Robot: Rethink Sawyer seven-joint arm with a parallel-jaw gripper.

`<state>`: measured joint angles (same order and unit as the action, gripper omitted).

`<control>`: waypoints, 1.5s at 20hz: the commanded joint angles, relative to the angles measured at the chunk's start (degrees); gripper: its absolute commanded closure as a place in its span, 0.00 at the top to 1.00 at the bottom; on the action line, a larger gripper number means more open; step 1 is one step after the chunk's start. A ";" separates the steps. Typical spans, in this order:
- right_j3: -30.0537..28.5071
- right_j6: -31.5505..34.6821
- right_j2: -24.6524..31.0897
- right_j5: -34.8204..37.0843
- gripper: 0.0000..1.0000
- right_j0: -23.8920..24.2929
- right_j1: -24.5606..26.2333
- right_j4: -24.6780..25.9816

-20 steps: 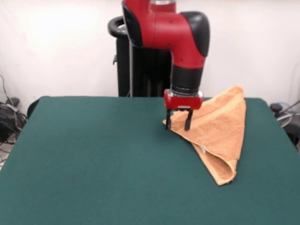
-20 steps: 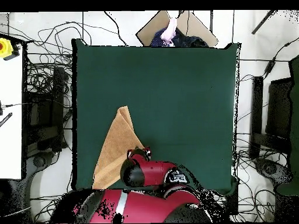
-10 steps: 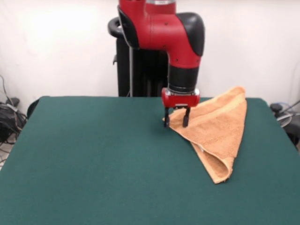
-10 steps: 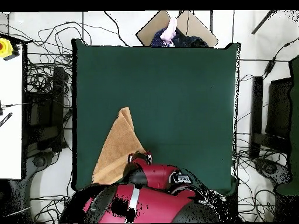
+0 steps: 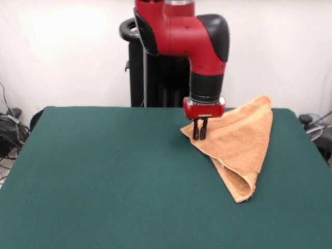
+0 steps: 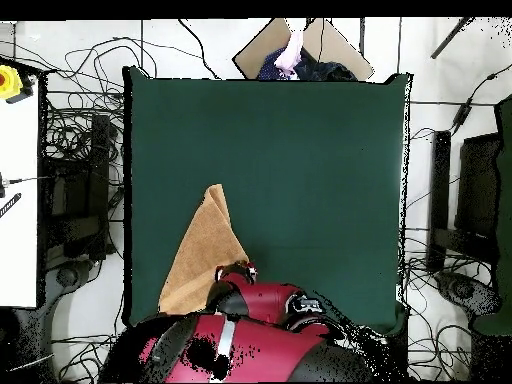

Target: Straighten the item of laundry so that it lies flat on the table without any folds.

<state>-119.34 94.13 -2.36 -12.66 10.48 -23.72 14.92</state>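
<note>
Since half a second ago the gripper has brought its two fingers together; they were spread over the towel's corner and now stand pressed close, pinching the cloth at that corner. The arm itself has shifted only slightly, toward the right of the front view.

The table, covered in dark green cloth, fills most of the front view and the middle of the overhead view. The red and black arm comes down from the pedestal at the far side, its wrist pointing straight down over the far right part of the table in the front view; in the overhead view the arm covers the bottom edge of the table.

The towel lies folded into a rough triangle on the right side of the table near the far edge, one point toward the far right corner, one toward the camera, and one under the gripper. In the overhead view the towel sits at the lower left, close to the table's left edge, its lower corner running under the arm. A small white label shows at the folded edge facing the camera.
</note>
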 commanded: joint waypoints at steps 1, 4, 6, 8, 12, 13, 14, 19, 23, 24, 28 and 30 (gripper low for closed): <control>0.98 10.46 3.87 2.95 0.00 -3.31 4.68 -2.69; 0.87 11.43 2.73 2.72 0.00 -5.66 3.46 -4.28; 1.09 11.93 2.43 2.99 0.00 -6.82 2.91 -5.60; 0.86 12.46 2.53 2.59 0.00 -6.55 2.75 -6.19; 1.10 11.44 2.22 2.24 1.00 -6.41 2.81 -5.35; 0.97 11.47 2.14 2.56 1.00 -6.46 2.65 -5.48; 0.85 11.49 2.06 2.87 1.00 -6.52 2.50 -5.61; 0.14 12.02 1.21 1.97 1.00 -6.71 2.54 -5.83; 1.00 11.09 0.95 2.87 1.00 -6.71 3.36 -5.71; 1.50 10.90 1.01 2.88 1.00 -6.67 3.94 -5.67; 3.08 10.47 1.03 2.38 1.00 -6.54 6.20 -5.54; 3.28 10.87 0.73 1.64 1.00 -6.79 6.88 -5.91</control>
<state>-119.55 94.13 -4.36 -12.76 5.59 -23.67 12.43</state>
